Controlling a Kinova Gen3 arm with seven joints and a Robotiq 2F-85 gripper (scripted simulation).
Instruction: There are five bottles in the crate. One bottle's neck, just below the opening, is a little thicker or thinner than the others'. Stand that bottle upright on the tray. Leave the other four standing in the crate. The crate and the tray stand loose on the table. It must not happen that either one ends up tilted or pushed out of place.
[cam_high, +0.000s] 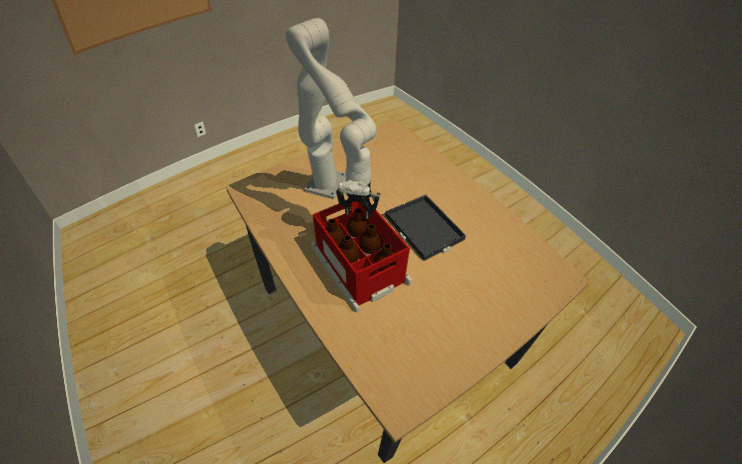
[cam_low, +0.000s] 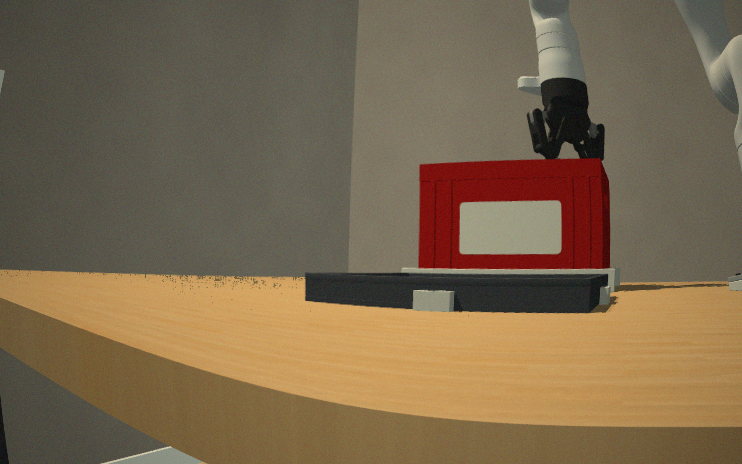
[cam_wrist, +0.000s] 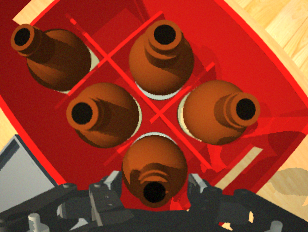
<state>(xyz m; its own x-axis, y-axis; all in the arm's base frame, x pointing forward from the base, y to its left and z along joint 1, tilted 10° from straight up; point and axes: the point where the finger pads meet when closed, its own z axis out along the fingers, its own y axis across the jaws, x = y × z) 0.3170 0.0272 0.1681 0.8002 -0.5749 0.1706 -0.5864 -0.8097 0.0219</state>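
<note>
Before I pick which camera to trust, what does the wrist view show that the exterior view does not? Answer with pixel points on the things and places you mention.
Only the wrist view: five brown bottles, all standing in the crate's compartments, the nearest (cam_wrist: 152, 162) between the open jaws.

Only the exterior view: the pale label (cam_low: 509, 227) on the crate's side and the white arm (cam_low: 559, 51) above the jaws.

Both: the red crate (cam_low: 492, 188) (cam_wrist: 272, 65), part or all of the dark tray (cam_low: 361, 290) (cam_wrist: 22, 170), and the table (cam_low: 328, 350) (cam_wrist: 7, 132).
</note>
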